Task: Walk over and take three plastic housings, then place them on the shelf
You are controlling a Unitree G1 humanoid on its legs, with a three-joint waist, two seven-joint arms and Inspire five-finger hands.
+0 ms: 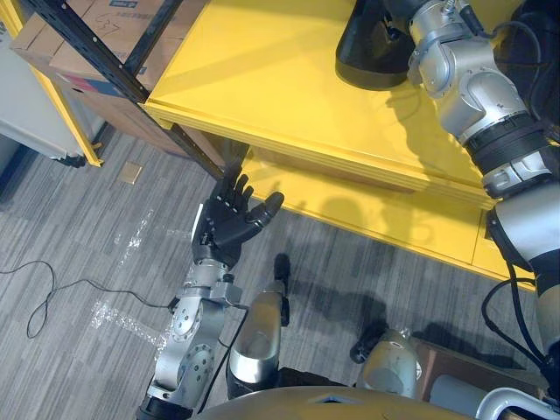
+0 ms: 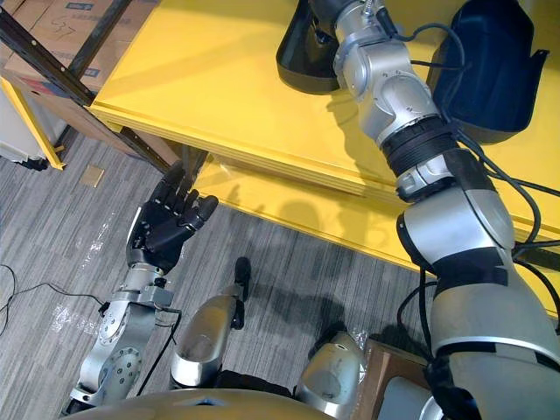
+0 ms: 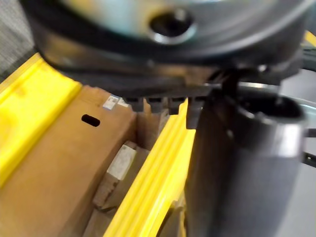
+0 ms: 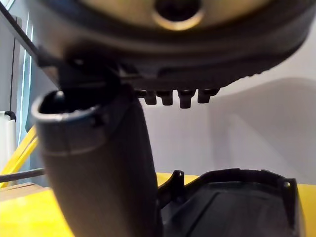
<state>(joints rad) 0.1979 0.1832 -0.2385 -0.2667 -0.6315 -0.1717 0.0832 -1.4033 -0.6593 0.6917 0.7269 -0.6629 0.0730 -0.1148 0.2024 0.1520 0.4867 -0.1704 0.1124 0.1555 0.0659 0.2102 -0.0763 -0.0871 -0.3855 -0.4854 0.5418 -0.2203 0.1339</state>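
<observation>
The right arm is stretching over the top board of the yellow shelf (image 1: 262, 79). The right hand (image 4: 173, 54) is hanging just above that board, its thumb standing out and its fingers lying straight, pinching nothing.

Two black plastic housings are resting on the shelf's top board. The first housing (image 2: 302, 57) is sitting toward the back of the shelf, just beside the right wrist. The second housing (image 2: 494, 70) is lying farther toward the shelf's right end, and the right arm is passing between the two. In the right wrist view a black housing is showing just past the hand, resting on the yellow board; I cannot tell which of the two it is.

The left hand (image 1: 229, 226) is hovering in front of the shelf's front edge, below the top board and over the grey carpet floor (image 1: 87, 262). Its fingers are spread and it is holding nothing.

Cardboard boxes (image 1: 96, 35) are sitting off the shelf's left end, behind a dark slanted rack beam (image 1: 96, 52).
</observation>
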